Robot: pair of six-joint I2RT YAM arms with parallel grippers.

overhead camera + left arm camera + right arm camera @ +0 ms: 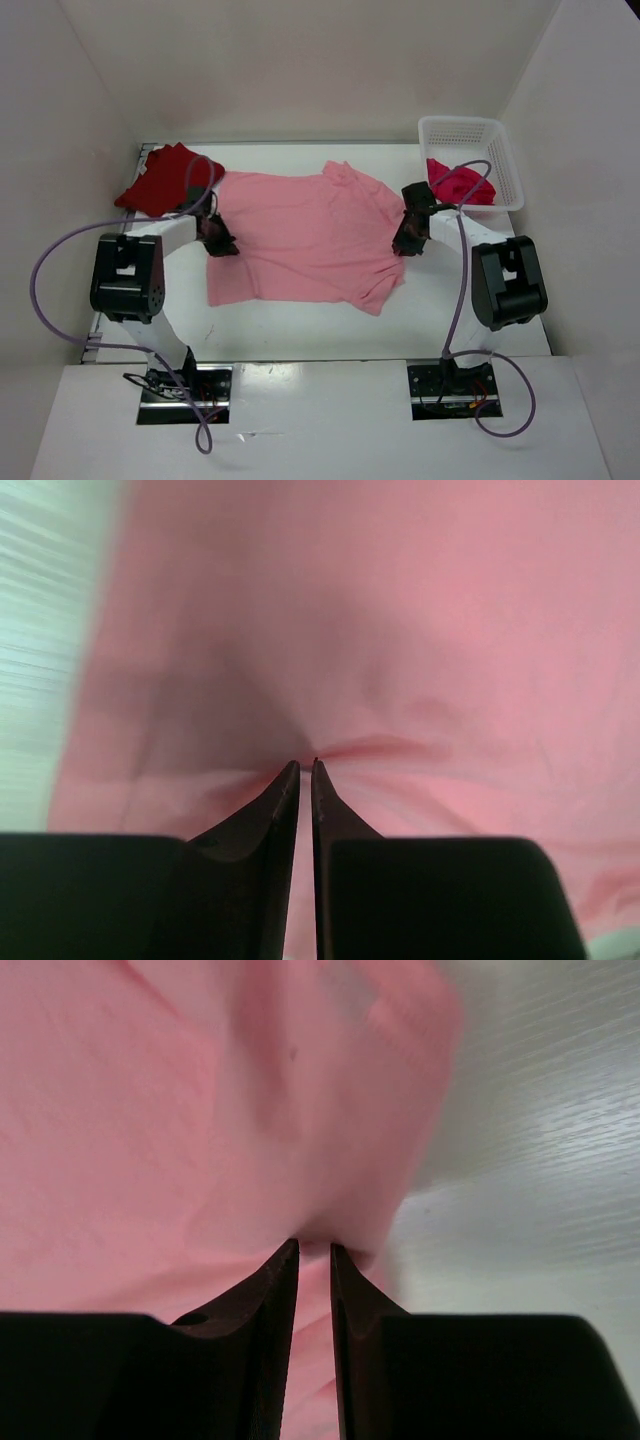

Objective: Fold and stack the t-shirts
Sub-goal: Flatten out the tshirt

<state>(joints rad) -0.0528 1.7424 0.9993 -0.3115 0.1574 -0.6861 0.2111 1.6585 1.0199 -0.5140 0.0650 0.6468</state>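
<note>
The light pink t-shirt [300, 235] lies spread on the white table. My left gripper [218, 242] is shut on its left edge; in the left wrist view the fingertips [290, 780] pinch a puckered fold of pink cloth [380, 660]. My right gripper [408, 240] is slightly open at its right edge; in the right wrist view the cloth [150, 1130] bunches between the fingertips [288, 1260]. The dark red t-shirt [160, 180] lies folded at the back left. The crimson-magenta t-shirt [458, 183] sits crumpled in the basket.
A white mesh basket [470, 135] stands at the back right corner. White walls close in the table on three sides. Bare table [300, 325] shows in front of the pink shirt.
</note>
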